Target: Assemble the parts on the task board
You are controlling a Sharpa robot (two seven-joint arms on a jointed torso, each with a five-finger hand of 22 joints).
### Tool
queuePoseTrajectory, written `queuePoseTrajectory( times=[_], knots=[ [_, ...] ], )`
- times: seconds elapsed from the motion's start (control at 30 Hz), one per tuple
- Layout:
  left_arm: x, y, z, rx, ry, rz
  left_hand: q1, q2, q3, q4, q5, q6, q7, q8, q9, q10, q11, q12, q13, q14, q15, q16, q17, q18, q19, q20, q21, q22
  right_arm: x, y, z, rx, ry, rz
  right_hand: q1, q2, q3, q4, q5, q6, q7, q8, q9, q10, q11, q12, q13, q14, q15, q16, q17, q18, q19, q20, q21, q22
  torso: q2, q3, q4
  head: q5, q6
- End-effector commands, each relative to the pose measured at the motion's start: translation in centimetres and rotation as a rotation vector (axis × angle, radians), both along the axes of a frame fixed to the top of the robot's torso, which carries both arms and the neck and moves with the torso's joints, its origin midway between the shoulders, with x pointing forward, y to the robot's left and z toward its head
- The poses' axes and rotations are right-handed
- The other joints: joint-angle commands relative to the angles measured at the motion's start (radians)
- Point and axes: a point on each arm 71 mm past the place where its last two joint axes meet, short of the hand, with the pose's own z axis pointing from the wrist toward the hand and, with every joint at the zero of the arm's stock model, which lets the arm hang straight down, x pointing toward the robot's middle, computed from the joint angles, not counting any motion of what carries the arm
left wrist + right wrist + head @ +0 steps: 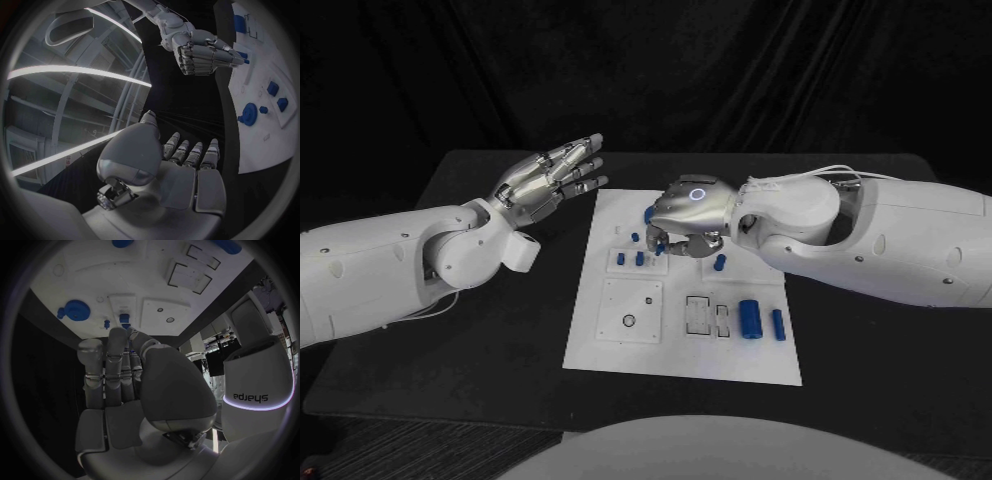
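White rectangular task board (678, 350) lies lengthwise near-to-far mid-table, black table (473, 340) bare around it. My right hand (689, 215) curls over its far blue parts (639, 258), grasp unclear; my left hand (548, 178) hovers spread, empty, left of the board.

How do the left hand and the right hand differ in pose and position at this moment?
The left hand is raised beside the task board, over the black table, while the right hand is over the board itself. The left hand's fingers are straight and apart; the right hand's fingers curl downward near small blue parts. Whether the right hand holds one, I cannot tell. Both hands are silver, on white arms.
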Motion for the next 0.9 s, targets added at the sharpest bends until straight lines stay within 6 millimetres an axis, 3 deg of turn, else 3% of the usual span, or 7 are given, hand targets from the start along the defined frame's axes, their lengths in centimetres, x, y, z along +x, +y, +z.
queuePoseTrajectory(
  times=[0.03, 0.23, 0.5, 0.9],
  knots=[
    [0.0, -0.3, 0.0, -0.012, -0.004, -0.015, 0.001, 0.010, -0.001, 0.005, 0.003, 0.008, 0.002, 0.006, 0.001, 0.006, 0.005, 0.004, 0.001, -0.002, 0.007, 0.006, 0.001, -0.007, 0.008, 0.000, 0.006, 0.000, 0.0, 0.5, -0.8, -0.023, 0.014, -0.001, -0.001, 0.006, -0.001, -0.002, 0.005, 0.015, 0.021, -0.005, 0.041, -0.003, 0.007, -0.007, -0.002, 0.004, 0.007, 0.002, 0.004, -0.015, 0.005, 0.004, -0.003, 0.001, 0.002, 0.0011, 0.0003, 0.007, 0.000],
    [0.0, -0.5, 0.0, -0.013, -0.003, -0.020, 0.000, 0.013, -0.001, 0.005, 0.004, 0.007, 0.002, 0.006, 0.000, 0.007, 0.007, 0.005, 0.002, -0.002, 0.007, 0.007, 0.001, -0.007, 0.009, -0.001, 0.006, 0.000, -0.3, 1.3, -1.6, -0.021, 0.029, 0.010, -0.003, 0.004, -0.002, -0.001, 0.008, 0.013, 0.022, -0.007, 0.040, -0.004, 0.008, -0.009, -0.002, 0.003, 0.008, 0.000, 0.002, -0.014, 0.003, 0.005, -0.007, 0.000, 0.001, -0.0002, -0.0020, 0.014, 0.000],
    [0.1, -0.6, -0.1, -0.013, -0.002, -0.023, -0.002, 0.016, -0.001, 0.006, 0.005, 0.004, 0.002, 0.005, 0.000, 0.010, 0.012, 0.007, 0.002, -0.002, 0.009, 0.007, 0.002, -0.009, 0.009, -0.001, 0.006, 0.000, -0.5, 1.8, -2.6, -0.027, 0.051, 0.014, -0.007, 0.003, -0.004, 0.001, 0.008, 0.012, 0.023, -0.009, 0.040, -0.004, 0.009, -0.010, -0.003, 0.003, 0.009, -0.001, 0.001, -0.014, 0.003, 0.006, -0.008, 0.000, 0.002, 0.0006, -0.0015, 0.012, 0.000],
    [0.1, -0.5, -0.5, -0.009, 0.010, -0.023, -0.004, 0.021, -0.001, 0.005, 0.008, 0.002, 0.004, 0.005, 0.000, 0.010, 0.016, 0.008, 0.002, -0.002, 0.009, 0.007, 0.001, -0.013, 0.003, -0.001, 0.002, -0.013, -1.3, 1.9, -3.8, -0.028, 0.085, 0.026, -0.011, 0.000, -0.007, 0.003, 0.008, 0.011, 0.022, -0.011, 0.039, -0.003, 0.009, -0.011, -0.003, 0.001, 0.009, -0.004, -0.001, -0.014, 0.003, 0.007, -0.009, 0.001, 0.000, -0.0004, -0.0010, 0.020, 0.000]
  ],
)
